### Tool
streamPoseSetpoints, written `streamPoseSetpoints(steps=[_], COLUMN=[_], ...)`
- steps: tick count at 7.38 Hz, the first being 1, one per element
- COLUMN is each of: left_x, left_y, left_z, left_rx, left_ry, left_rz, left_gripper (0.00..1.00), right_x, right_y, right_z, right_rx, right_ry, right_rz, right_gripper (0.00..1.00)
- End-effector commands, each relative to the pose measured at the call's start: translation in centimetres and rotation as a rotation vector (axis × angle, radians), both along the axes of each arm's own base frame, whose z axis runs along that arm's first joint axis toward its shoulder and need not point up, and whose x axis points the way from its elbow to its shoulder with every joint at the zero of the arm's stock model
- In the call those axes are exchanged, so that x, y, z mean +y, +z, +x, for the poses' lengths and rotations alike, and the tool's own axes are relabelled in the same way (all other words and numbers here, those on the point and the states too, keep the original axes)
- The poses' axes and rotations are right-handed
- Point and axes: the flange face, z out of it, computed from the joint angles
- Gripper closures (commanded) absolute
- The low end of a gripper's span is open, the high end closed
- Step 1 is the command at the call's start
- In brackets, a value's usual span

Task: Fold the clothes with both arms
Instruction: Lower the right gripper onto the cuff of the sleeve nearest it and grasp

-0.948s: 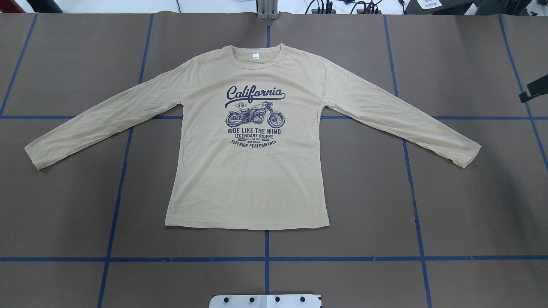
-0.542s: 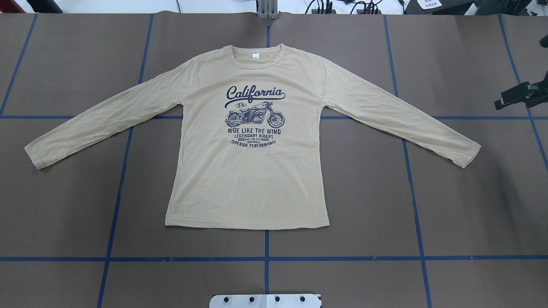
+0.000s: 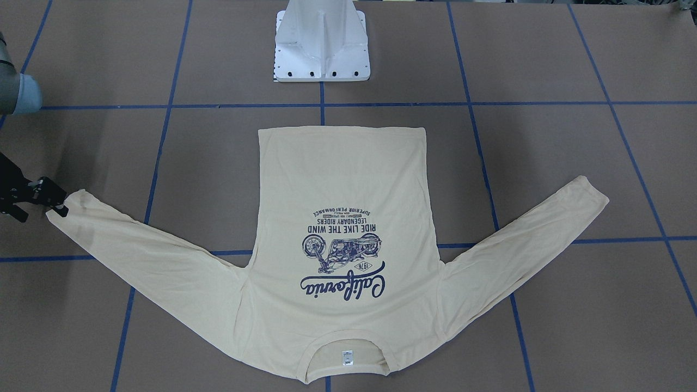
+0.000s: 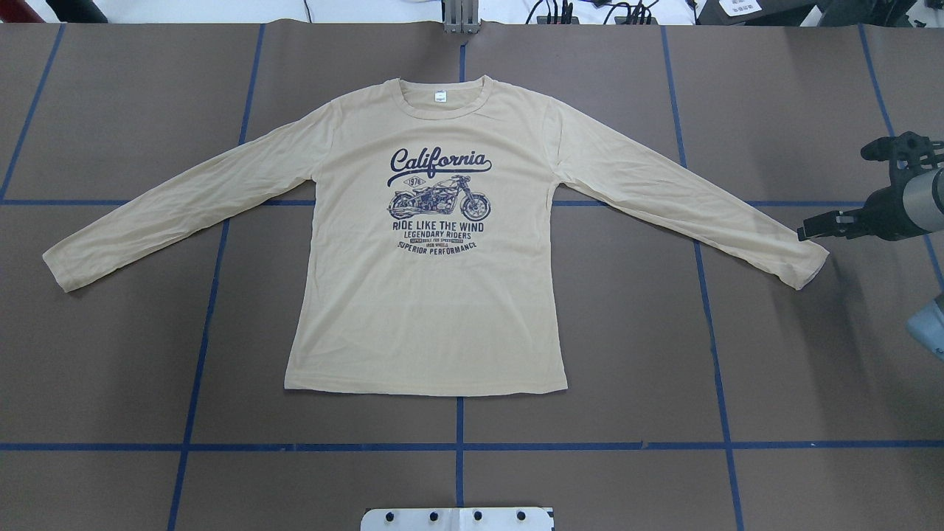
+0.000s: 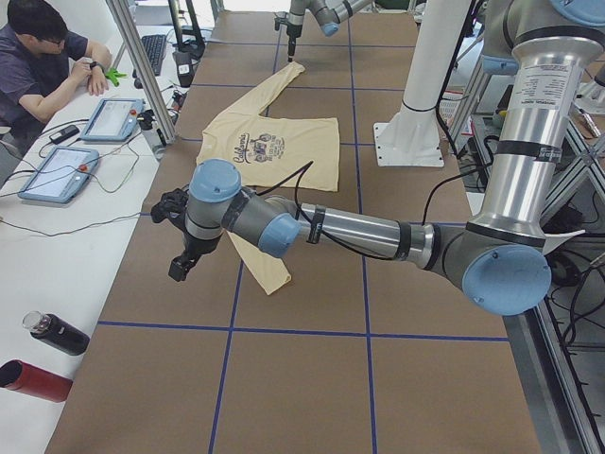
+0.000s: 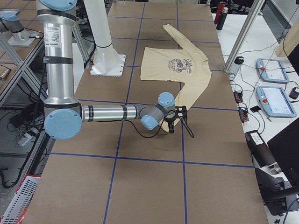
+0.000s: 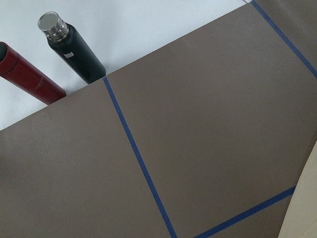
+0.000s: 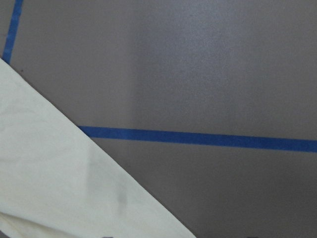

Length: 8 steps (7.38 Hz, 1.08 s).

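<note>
Shirt [image 4: 428,310] is lying flat and face up on the brown table [image 4: 627,332], with both long sleeves spread out to the sides. Its collar and white neck tag [image 4: 440,96] are pointing to the far edge, away from the white pedestal base [image 3: 321,54]. The navy California print [image 4: 439,199] is showing in full. Blue tape lines [image 4: 457,446] are crossing under the cloth.

I am seeing the right gripper [image 4: 805,231] hanging just beside the right cuff [image 4: 807,267], on its far side. I cannot tell whether it is touching the cloth, but its jaws are open and starting to close. The right wrist camera is showing a slanted edge of cream sleeve over bare table and two tape lines.

The left gripper [image 5: 178,270] is showing only in the left side view, hanging over the table beside the left sleeve. Its jaws are standing wide open. Its wrist camera is catching a red bottle [image 7: 29,79] and a black bottle [image 7: 74,49] standing on the white bench past the table edge. A person [image 5: 38,57] is sitting at that bench.
</note>
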Motion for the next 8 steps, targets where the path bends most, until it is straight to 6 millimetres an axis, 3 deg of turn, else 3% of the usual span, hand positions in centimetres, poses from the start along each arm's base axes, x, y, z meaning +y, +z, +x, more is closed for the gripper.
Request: streamPoseSetpoints(steps=[1,2,5,8], left_x=[0.20,0.21,0.20,0.20], left_y=[0.27,0.19,0.27,0.27], left_z=[0.00,0.00,0.00,0.00], left_rx=[0.000,0.000,0.000,0.000], left_ry=[0.001,0.001,0.001,0.001], left_rz=[-0.004,-0.002,-0.004,-0.004], left_gripper=[0.00,0.00,0.00,0.00], right_x=[0.88,1.05,1.06,1.24], right_y=[1.48,2.36,2.15,1.80], right_z=[-1.17,-1.14,-1.08,-0.97], right_rx=[0.019,0.017,0.005,-0.004], right_ry=[-0.009,-0.009,-0.010,-0.015], right_rz=[0.013,0.018,0.029,0.031], right_gripper=[0.18,0.23,0.47,0.50])
